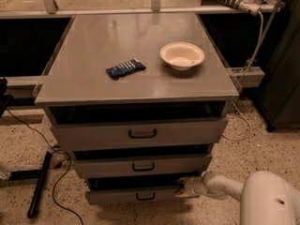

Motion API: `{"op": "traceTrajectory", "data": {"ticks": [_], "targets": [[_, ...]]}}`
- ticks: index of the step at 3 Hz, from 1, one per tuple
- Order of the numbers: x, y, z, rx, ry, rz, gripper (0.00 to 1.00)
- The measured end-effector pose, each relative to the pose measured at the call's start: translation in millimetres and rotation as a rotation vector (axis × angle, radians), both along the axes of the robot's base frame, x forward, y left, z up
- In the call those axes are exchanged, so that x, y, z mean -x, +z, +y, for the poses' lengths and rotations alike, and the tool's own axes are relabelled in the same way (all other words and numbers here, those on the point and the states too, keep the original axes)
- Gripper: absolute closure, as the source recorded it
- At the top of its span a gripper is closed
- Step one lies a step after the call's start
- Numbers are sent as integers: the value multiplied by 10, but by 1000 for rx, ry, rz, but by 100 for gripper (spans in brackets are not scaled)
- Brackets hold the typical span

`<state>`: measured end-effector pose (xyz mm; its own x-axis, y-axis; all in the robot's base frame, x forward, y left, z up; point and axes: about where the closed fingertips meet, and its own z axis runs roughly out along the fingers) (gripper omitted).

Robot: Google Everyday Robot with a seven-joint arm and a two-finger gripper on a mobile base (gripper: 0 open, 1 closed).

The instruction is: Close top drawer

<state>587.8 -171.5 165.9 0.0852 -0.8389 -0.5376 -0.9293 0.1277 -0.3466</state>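
Pincer (183, 190) low, at right end of bottom drawer (136, 196); its state cannot be told. Top drawer (140, 133) stands pulled out, above and left of pincer, well apart.

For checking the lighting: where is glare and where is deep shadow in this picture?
Camera view: soft glare on the cabinet top behind the bowl; the gap above the top drawer is in deep shadow; the gripper, low beside the bottom drawer, is dimly lit.
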Motion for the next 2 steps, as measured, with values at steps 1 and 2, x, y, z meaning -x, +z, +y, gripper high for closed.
{"op": "traceTrajectory", "data": {"ticks": [1, 2], "targets": [[220, -7, -61, -12, -27, -13, 100], [232, 33, -61, -12, -27, -13, 81]]}}
